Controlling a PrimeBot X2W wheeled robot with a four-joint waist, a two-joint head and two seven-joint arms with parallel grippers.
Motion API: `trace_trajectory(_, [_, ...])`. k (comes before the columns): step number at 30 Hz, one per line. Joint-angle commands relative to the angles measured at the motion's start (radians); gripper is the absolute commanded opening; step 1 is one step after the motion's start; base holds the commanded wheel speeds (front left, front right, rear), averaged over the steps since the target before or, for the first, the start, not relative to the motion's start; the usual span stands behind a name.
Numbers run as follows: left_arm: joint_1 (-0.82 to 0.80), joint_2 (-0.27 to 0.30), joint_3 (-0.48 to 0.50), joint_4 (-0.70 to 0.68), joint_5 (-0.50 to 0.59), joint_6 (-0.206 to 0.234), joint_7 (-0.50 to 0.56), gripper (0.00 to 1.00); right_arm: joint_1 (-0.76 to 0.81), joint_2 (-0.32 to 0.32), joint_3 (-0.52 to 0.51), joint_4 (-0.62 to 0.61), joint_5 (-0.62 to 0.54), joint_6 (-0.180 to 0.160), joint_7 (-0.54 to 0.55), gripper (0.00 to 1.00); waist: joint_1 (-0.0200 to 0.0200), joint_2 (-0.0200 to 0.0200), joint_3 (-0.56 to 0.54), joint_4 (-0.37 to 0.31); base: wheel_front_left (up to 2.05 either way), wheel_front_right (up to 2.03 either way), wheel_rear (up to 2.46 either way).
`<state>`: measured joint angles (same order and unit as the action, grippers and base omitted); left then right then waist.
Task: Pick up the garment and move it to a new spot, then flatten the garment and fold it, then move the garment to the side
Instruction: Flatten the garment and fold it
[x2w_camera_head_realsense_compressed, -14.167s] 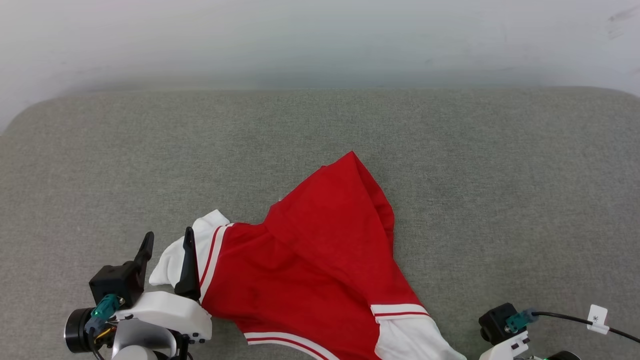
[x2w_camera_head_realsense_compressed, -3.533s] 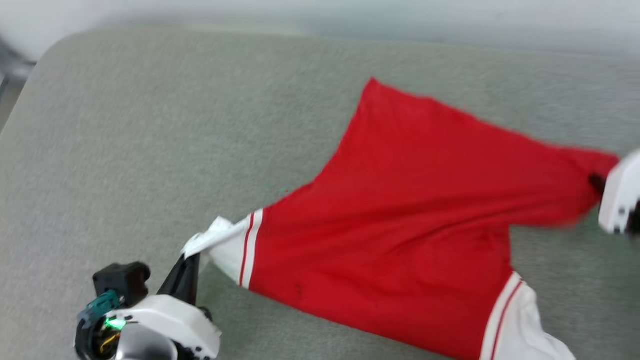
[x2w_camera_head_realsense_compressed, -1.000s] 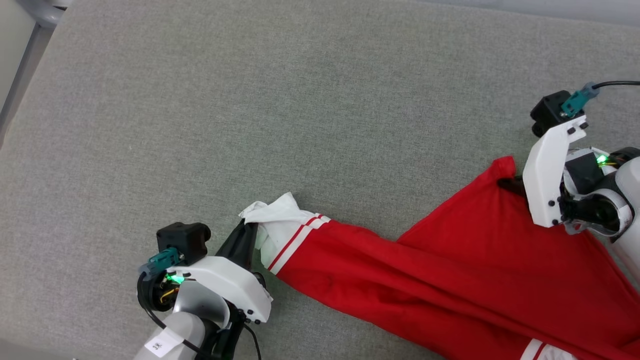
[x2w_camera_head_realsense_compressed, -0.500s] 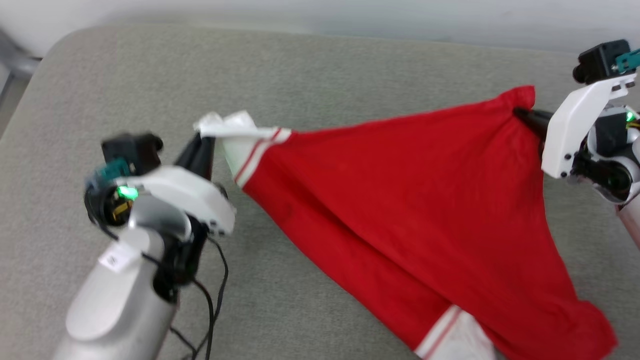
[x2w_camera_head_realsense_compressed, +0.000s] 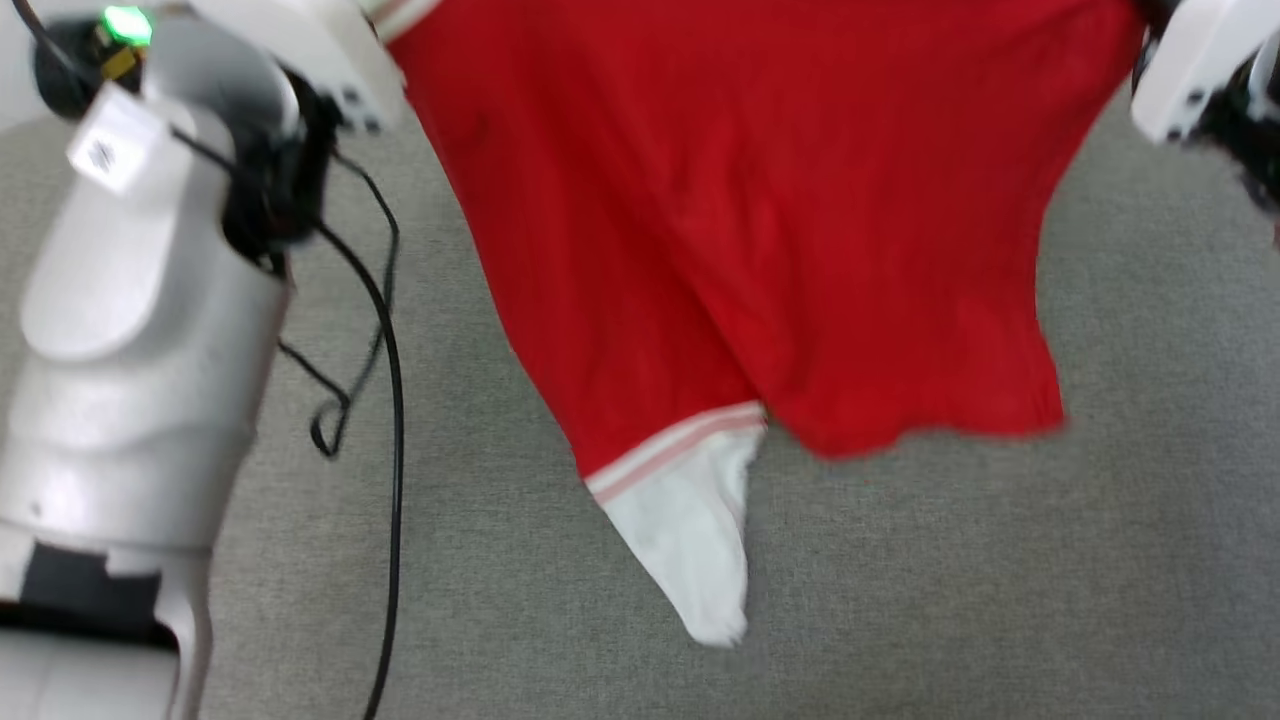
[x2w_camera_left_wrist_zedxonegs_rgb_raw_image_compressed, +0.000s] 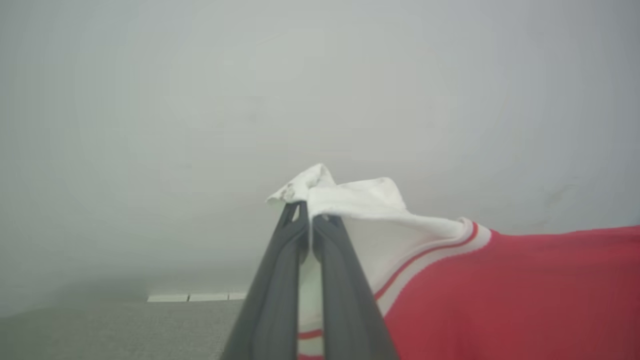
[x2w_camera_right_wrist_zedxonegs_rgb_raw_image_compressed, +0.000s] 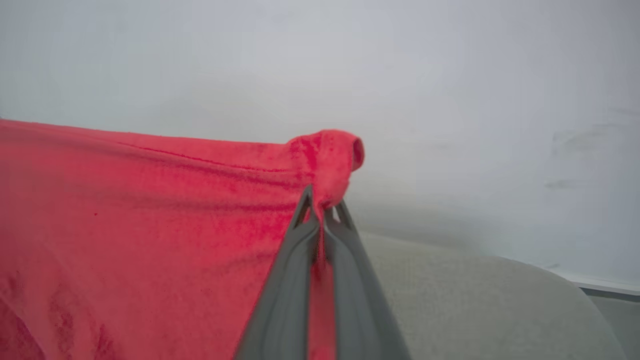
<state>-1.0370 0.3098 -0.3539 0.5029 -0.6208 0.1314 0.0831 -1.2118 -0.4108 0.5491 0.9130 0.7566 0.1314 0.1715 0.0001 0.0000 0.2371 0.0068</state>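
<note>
Grey woven surface (x2w_camera_head_realsense_compressed: 1000, 580) beneath a red garment (x2w_camera_head_realsense_compressed: 760, 200), held up by two corners.
The garment is hung spread above the surface, its top edge drawn out in front of a pale wall (x2w_camera_right_wrist_zedxonegs_rgb_raw_image_compressed: 450, 75). The left gripper (x2w_camera_left_wrist_zedxonegs_rgb_raw_image_compressed: 309, 215) is closed tight on the bunched white sleeve end (x2w_camera_left_wrist_zedxonegs_rgb_raw_image_compressed: 350, 197); the right gripper (x2w_camera_right_wrist_zedxonegs_rgb_raw_image_compressed: 322, 202) is pinched shut on a red corner. A second white sleeve (x2w_camera_head_realsense_compressed: 690, 530) with striped trim (x2w_camera_head_realsense_compressed: 670, 450) is seen hanging lowest; whether its tip touches the surface cannot be told. A black cable (x2w_camera_head_realsense_compressed: 392, 400) is looped beside the pale left forearm (x2w_camera_head_realsense_compressed: 130, 350).
</note>
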Motion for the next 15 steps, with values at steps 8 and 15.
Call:
trace_trajectory(8, [-0.296, 0.03, 0.019, 0.193, 0.051, 0.003, -0.063, 0.0, -0.244, 0.061, -0.068, 0.12, -0.105, -0.002, -0.119, 0.0, -0.0001, 0.0, 0.032, -0.047, 0.0, 0.0, 0.0])
trace_trajectory(15, [-0.478, 0.058, 0.023, 0.243, 0.073, 0.011, -0.049, 0.0, -0.423, 0.082, -0.086, 0.186, -0.169, -0.002, -0.159, 0.0, -0.0001, 0.0, 0.116, -0.052, 0.0, 0.0, 0.0])
